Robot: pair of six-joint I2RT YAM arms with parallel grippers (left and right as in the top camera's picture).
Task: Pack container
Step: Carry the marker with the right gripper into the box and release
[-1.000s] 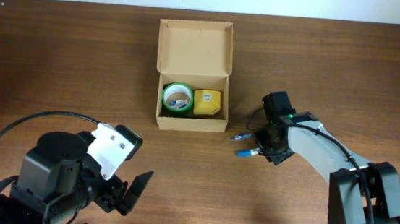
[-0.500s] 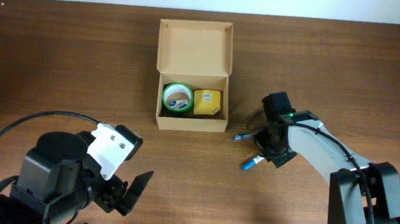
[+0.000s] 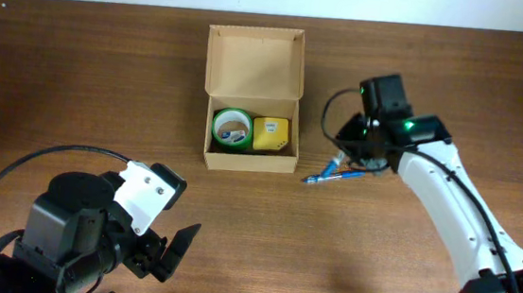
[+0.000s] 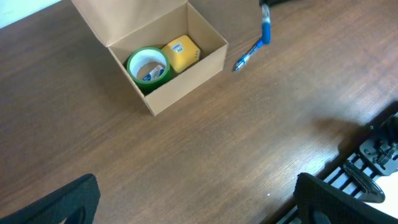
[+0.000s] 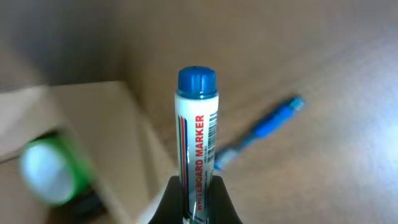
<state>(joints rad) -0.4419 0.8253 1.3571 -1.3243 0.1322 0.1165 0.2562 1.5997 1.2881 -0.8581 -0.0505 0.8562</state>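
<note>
1. The container [image 3: 252, 89], a tan cardboard box, stands on the brown wooden bench [image 3: 97, 75] in its middle part, toward the far edge in the overhead view.
2. Its lid [image 3: 255, 62] is open, folded back on the far side.
3. Inside sit a green tape roll [image 3: 231, 128] on the left and a yellow item [image 3: 271, 135] just beside it on the right; whether the two touch is hard to tell.
4. The right pincer [image 5: 196, 200] is closed on a whiteboard marker [image 5: 198, 143], gripping its lower body, with the blue cap pointing toward the wrist camera.
5. In the overhead view the right arm reaches to a spot just right of the container, and the left wrist view shows the marker off the bench.
6. A blue pen [image 3: 337, 176] lies on the bench near the container's right front corner, apart from it.
7. The left pincer [image 3: 169, 249] stands wide and holds nothing, near the front left of the bench, well apart from the container.
</note>
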